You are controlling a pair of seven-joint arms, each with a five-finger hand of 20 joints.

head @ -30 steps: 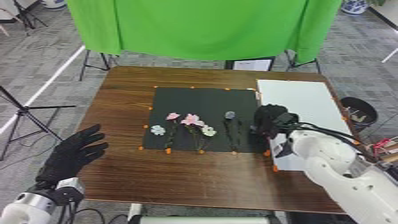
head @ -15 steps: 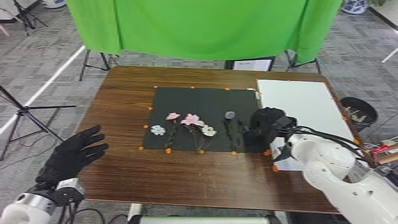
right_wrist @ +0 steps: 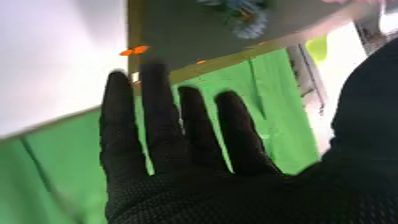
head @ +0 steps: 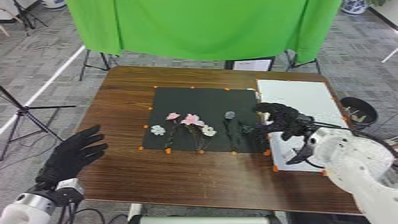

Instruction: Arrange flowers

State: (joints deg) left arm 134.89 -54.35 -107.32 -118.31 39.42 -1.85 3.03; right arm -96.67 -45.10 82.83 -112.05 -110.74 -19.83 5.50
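Black mat lies flat on the brown wooden worktop, with orange markers along its edges and a white sheet just beside it on the right. The flowers rest on the mat, stems towards its near edge. Leftmost is a white blossom; next come a pink blossom and a larger pink blossom, then a second white blossom. Farther right, a grey-blue blossom lies with a dark stem, near the right hand.

That hand is above where the mat and the white sheet meet. In the right wrist view, the right hand has its fingers straight and apart, the thumb well away from them; bluish petals lie on the mat beyond. The left hand is at the worktop's left side, fingers extended and thumb apart. Green cloth hangs past the far edge.
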